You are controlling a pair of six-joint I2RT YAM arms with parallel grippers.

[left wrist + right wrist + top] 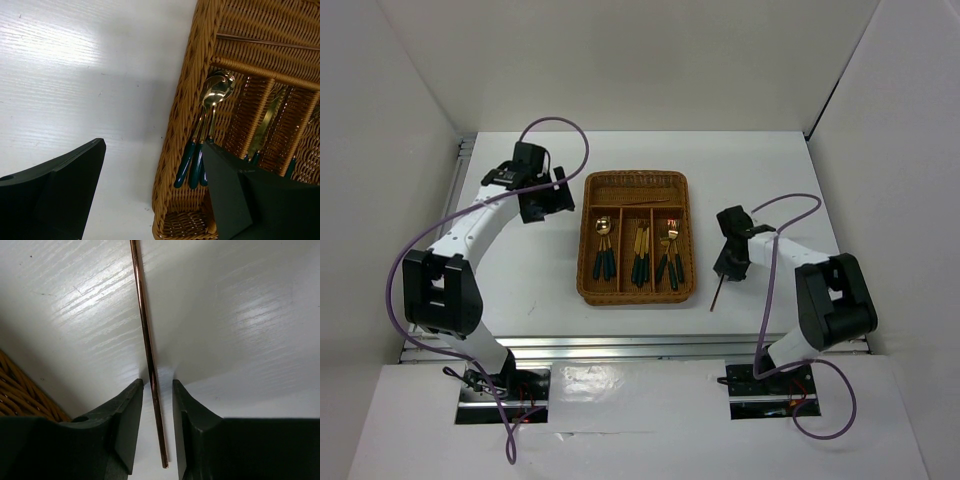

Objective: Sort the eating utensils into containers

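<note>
Reddish-brown, thin and glossy, the loose chopstick (147, 340) lies flat on the white counter (760, 170), just to the right of the tray (582, 250) and apart from its near right corner. The right fingers (125, 420) are down at the counter and straddle the stick close to its near end. They stand narrowly apart, one on each side, with a sliver of white showing between each finger and the stick, so nothing is pinched yet. The stick looks light, stiff and smooth. It is likely to roll or skid sideways if one finger reaches it first, and a hold so near the end may let the long free part droop or swing. A squarer pinch nearer the middle would probably carry it more steadily, though its low profile against the counter leaves little to catch. Beyond it, the woven wicker tray already holds spoons (604, 250) in its left long slot, what look like knives (640, 255) in the middle one and forks (668, 255) in the right one, all with gold heads and dark teal handles pointing toward the arms. In the short crosswise slot at the far end lies a second chopstick (265, 42), which suggests where the loose one belongs. At the tray's far left corner the left fingers (60, 190) hover spread wide and hold nothing, one over bare counter and the other over the spoon slot.
</note>
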